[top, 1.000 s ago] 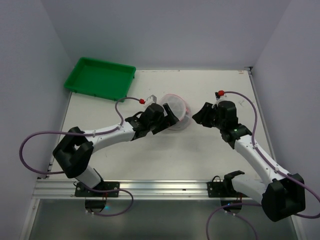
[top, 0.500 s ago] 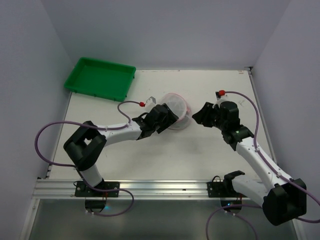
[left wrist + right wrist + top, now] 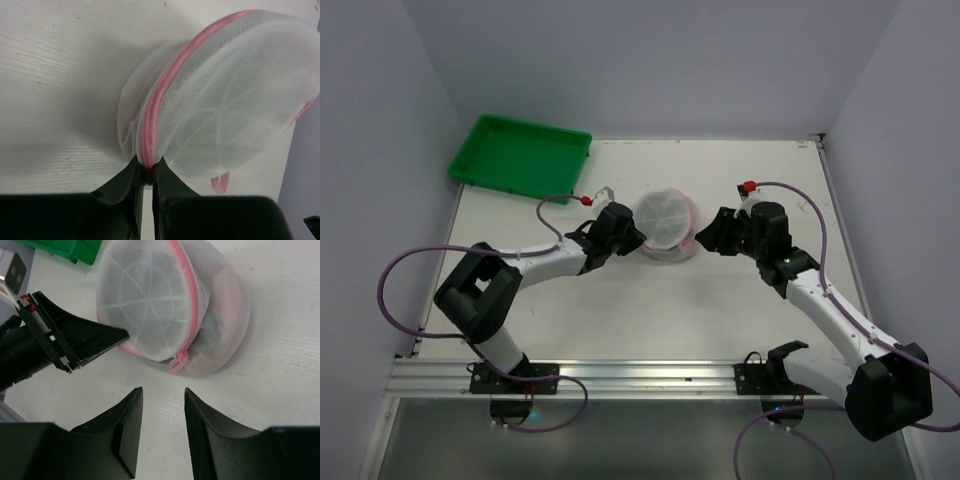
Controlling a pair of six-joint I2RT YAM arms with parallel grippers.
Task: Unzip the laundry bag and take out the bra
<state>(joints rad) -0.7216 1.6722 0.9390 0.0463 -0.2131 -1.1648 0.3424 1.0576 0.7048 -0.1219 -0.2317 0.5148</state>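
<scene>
Currently, the left gripper [image 3: 146,172] is pinching the laundry bag [image 3: 225,95] at its pink zipper rim [image 3: 165,95]. Its two black, wedge-shaped fingers are standing almost together, with only the woven zipper tape squeezed between their tips. On the opposite side, the right gripper [image 3: 162,392] is hovering just beside the bag with its jaws partly open. Its smooth, matte black fingers [image 3: 125,430] are gripping nothing and are touching neither the mesh nor the table [image 3: 650,310].

The bag is lying near the middle of the white, faintly grained table, between the two grippers. It is a round, dome-shaped pouch of fine, translucent white mesh. Pale ribs are radiating across its flat face like spokes from a hub. The pink zipper tape is curving round the rim, and the stretch in view is lying closed. A small pink fabric loop [image 3: 177,361] is hanging from the rim on the side facing the right gripper.

Through the mesh, a faint pinkish tint is showing in the lower half of the pouch. What is causing it cannot be told.

Farther back, a green rectangular tray [image 3: 520,155] of smooth, glossy plastic is sitting at the far left corner, well apart from the bag, with its raised rim enclosing a bare floor.
</scene>
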